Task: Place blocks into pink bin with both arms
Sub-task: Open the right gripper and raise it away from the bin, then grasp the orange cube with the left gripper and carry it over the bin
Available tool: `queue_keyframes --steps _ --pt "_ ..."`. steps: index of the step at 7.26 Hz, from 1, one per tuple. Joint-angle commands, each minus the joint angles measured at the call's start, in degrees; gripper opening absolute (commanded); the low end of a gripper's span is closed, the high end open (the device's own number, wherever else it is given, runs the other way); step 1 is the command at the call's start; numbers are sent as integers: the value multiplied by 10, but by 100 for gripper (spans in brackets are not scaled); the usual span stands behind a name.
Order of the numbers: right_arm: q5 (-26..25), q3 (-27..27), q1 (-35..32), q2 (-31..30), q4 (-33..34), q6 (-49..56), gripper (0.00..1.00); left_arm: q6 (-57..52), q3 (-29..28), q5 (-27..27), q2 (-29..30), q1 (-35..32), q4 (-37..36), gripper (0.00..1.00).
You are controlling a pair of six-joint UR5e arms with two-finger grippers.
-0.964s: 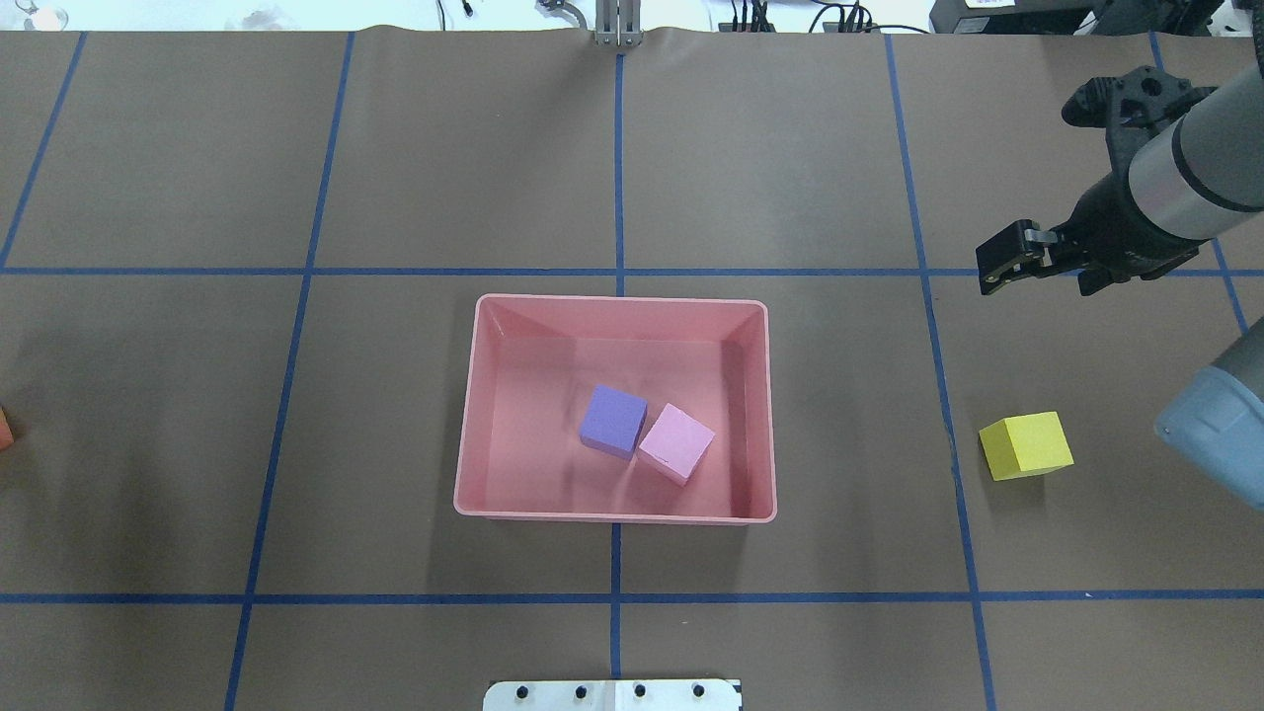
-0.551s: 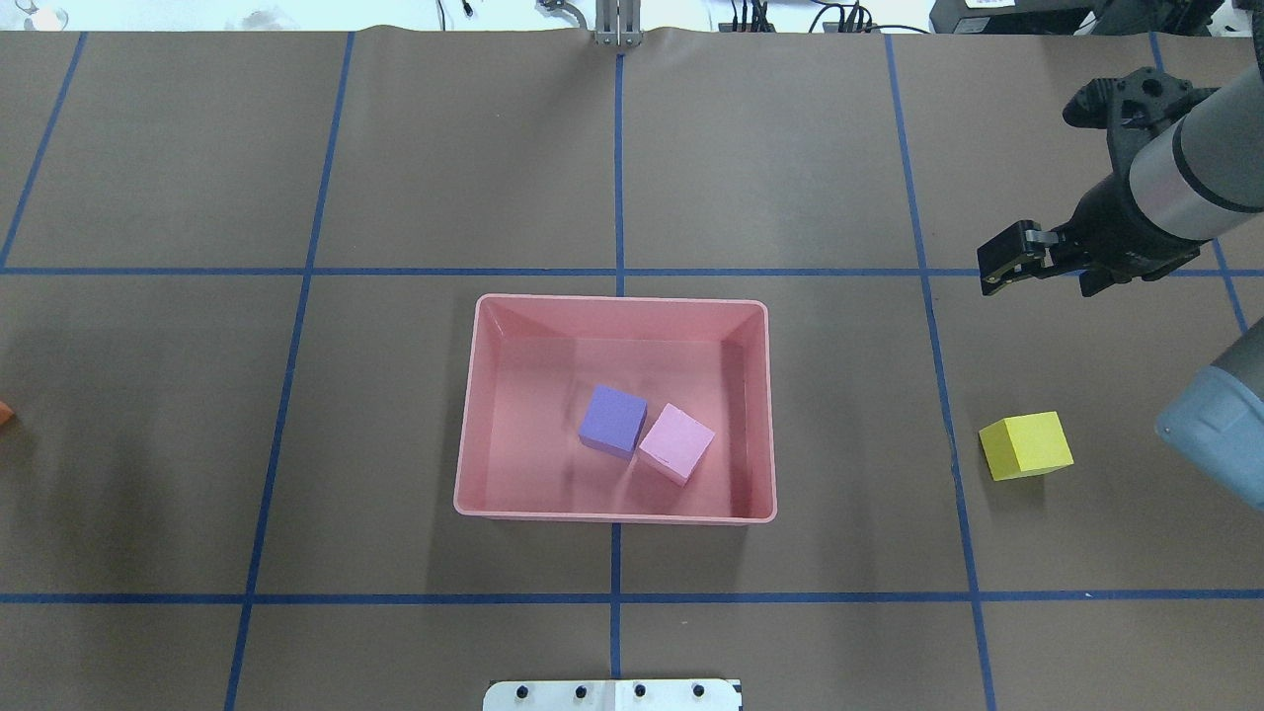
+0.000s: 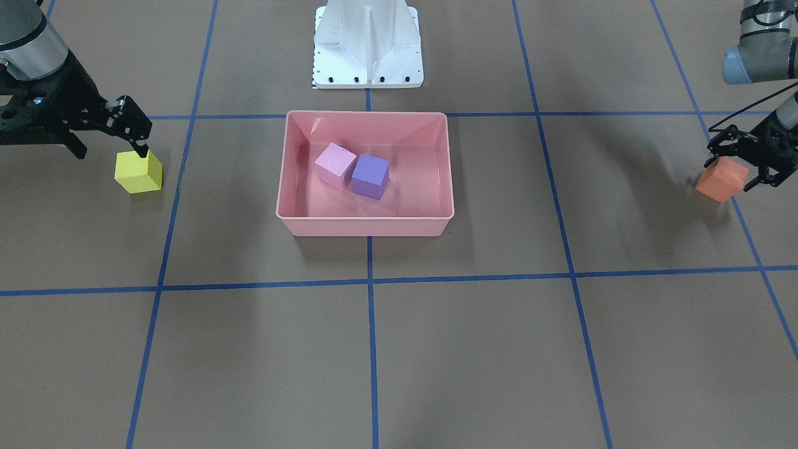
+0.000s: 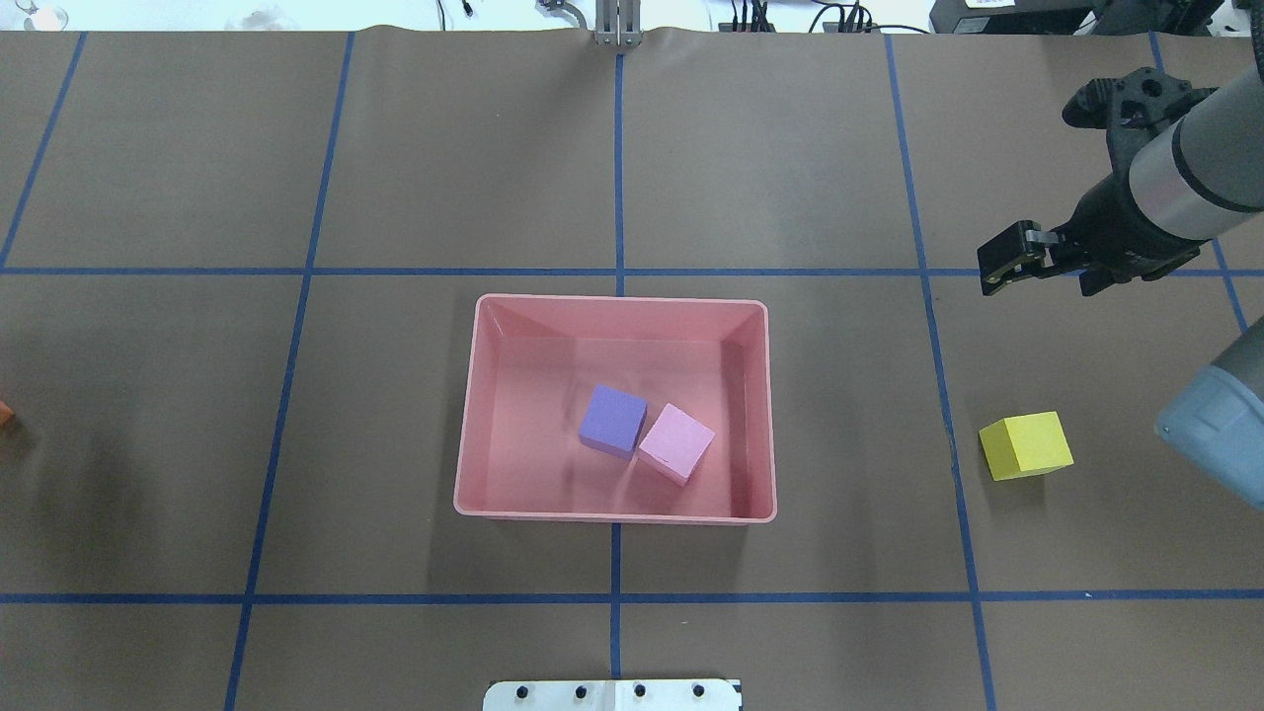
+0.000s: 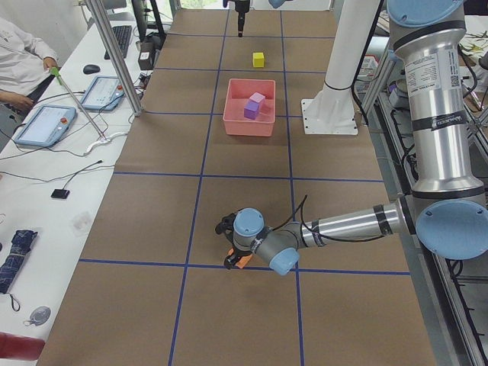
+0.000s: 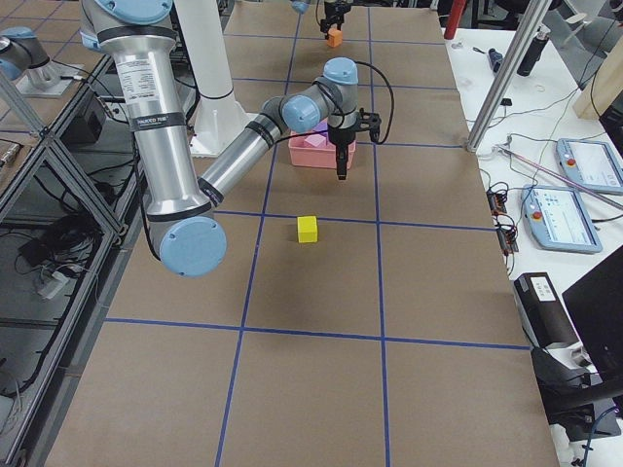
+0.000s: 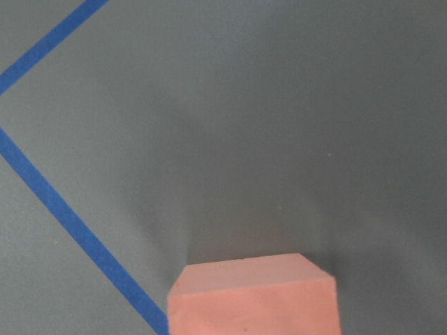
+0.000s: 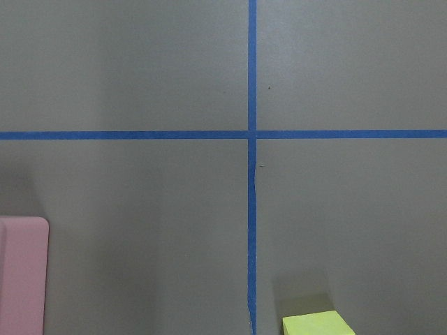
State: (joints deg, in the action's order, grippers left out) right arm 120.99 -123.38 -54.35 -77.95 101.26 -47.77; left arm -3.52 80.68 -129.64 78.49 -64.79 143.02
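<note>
The pink bin (image 4: pixel 612 514) sits mid-table with the purple block (image 4: pixel 612 420) and the light pink block (image 4: pixel 675 443) side by side inside. The yellow block (image 4: pixel 1025 446) lies on the table to the bin's right. My right gripper (image 4: pixel 999 265) is open and empty, raised above the table beyond the yellow block. In the front-facing view my left gripper (image 3: pixel 734 174) is open around the orange block (image 3: pixel 720 179) at or just above the table. In the overhead view only a sliver of the orange block (image 4: pixel 3 415) shows at the left edge. It fills the bottom of the left wrist view (image 7: pixel 251 300).
Blue tape lines grid the brown table cover. The white robot base (image 3: pixel 368 43) stands behind the bin. An operator and tablets (image 5: pixel 46 122) are at a side table beyond the far edge. The right wrist view shows the bin's corner (image 8: pixel 21 279) and the yellow block's top (image 8: pixel 318 324).
The orange sliver at the overhead view's left edge has shrunk and shifted slightly. The right gripper has barely moved. The bin and the other blocks are still.
</note>
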Motion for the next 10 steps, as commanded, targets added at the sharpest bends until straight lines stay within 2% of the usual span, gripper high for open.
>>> queue_keyframes --steps 1,2,3,5,6,9,10 --pt "15 2 -22 0 1 47 100 4 -2 -1 6 5 -4 70" --pt "52 4 -51 -17 1 78 100 4 -1 -1 7 5 -5 51" --pt "69 4 -83 -42 1 142 100 4 3 -4 7 5 -4 36" --pt "81 20 -132 -77 1 240 100 55 21 -53 38 5 -15 34" --pt "81 32 -146 -92 1 287 100 81 45 -55 53 5 -39 34" --pt "78 42 -156 -123 0 321 100 201 236 -56 113 17 -262 36" --pt "78 48 -155 -122 0 321 100 267 285 -55 142 50 -316 38"
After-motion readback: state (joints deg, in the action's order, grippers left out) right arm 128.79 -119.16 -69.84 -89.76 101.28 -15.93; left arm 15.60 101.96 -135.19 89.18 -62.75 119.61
